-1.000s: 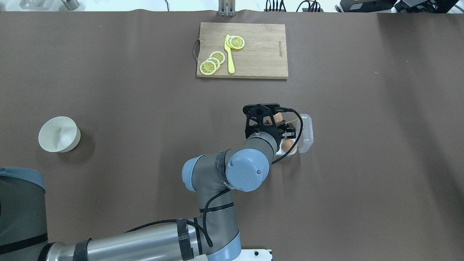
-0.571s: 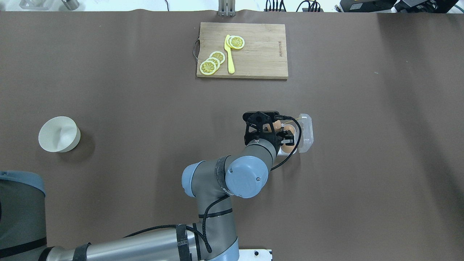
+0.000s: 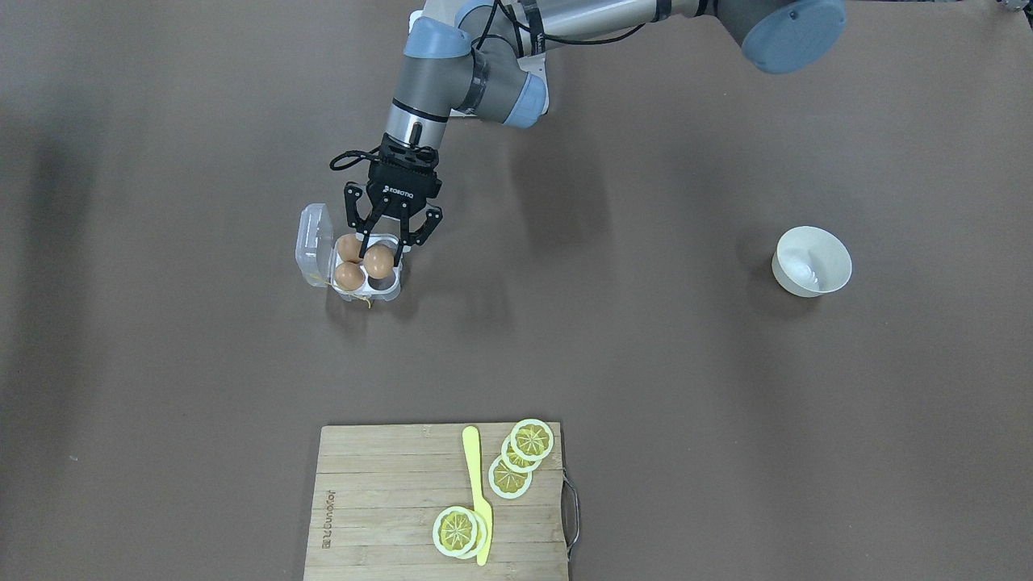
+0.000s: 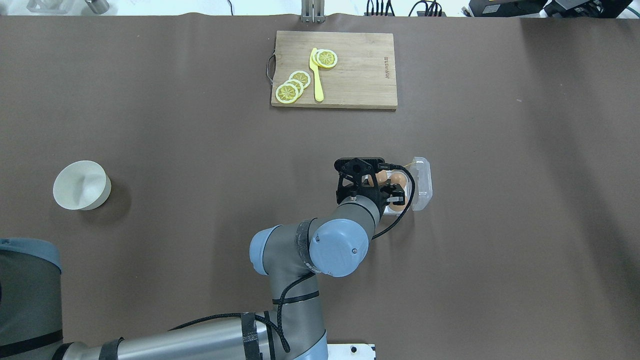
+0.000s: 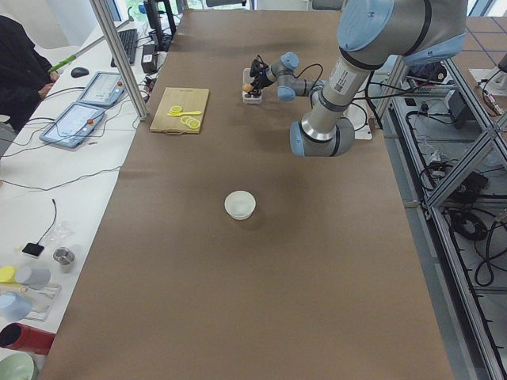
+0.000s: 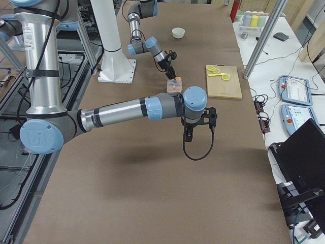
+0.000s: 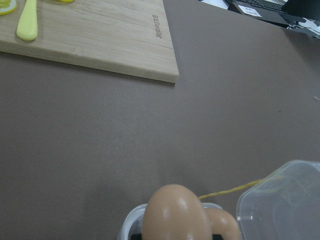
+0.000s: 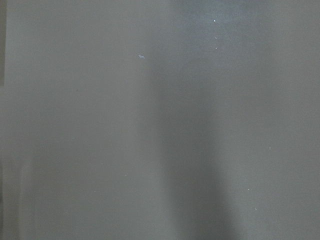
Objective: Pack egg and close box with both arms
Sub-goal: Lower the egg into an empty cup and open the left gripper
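Observation:
My left gripper [image 3: 379,258] is shut on a tan egg [image 3: 378,261] and holds it over the clear box [image 3: 386,284], on the side away from the open lid [image 3: 313,242]. I cannot tell whether the egg touches its cell. Two more eggs [image 3: 348,247] sit in the cells beside the lid. From overhead the left gripper [image 4: 372,181] covers part of the box, with the held egg [image 4: 382,176] at its edge. The left wrist view shows the held egg [image 7: 175,212], the lid [image 7: 280,205] and the yellow thread [image 7: 235,189]. My right gripper [image 6: 190,134] hangs over bare table; it is empty, but I cannot tell whether it is open or shut.
A wooden cutting board [image 4: 360,70] with lemon slices [image 4: 292,86] and a yellow knife [image 4: 316,75] lies at the far side of the table. A white bowl [image 4: 82,185] stands far to the left. The right wrist view shows only blurred brown tabletop.
My left gripper has carried the egg a short way back toward the robot, from the box's far edge to over its cells. The box and the other eggs have not moved.

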`<action>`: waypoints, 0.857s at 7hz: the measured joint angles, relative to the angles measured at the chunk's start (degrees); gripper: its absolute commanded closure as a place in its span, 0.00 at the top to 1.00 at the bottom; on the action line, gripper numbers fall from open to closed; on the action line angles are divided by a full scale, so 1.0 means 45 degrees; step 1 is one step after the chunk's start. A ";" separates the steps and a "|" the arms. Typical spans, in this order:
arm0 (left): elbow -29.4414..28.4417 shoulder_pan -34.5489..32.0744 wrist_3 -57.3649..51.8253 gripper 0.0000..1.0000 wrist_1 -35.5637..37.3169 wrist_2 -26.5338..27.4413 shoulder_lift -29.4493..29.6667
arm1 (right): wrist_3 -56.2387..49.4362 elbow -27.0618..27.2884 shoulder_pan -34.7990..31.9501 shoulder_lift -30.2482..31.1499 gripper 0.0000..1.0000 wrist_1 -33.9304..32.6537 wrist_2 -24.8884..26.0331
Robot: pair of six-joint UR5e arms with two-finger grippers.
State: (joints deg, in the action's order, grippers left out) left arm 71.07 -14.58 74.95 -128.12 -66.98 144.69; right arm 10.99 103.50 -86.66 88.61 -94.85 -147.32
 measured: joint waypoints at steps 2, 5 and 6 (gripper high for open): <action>0.0077 0.0012 -0.0013 0.69 -0.0005 -0.0015 -0.0076 | 0.0017 -0.0008 0.0000 -0.0003 1.00 0.0002 -0.0083; 0.0169 0.0023 -0.0024 0.98 0.0012 0.0035 -0.0084 | 0.0046 -0.0009 0.0000 -0.0023 1.00 -0.0014 -0.0156; 0.0208 0.0036 -0.0021 0.98 0.0014 0.0050 -0.0086 | 0.0075 -0.0001 0.0000 -0.0039 1.00 -0.0016 -0.0177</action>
State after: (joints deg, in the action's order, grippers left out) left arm 72.01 -14.41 74.86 -128.06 -66.75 144.30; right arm 11.33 103.49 -86.66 88.43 -94.92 -148.12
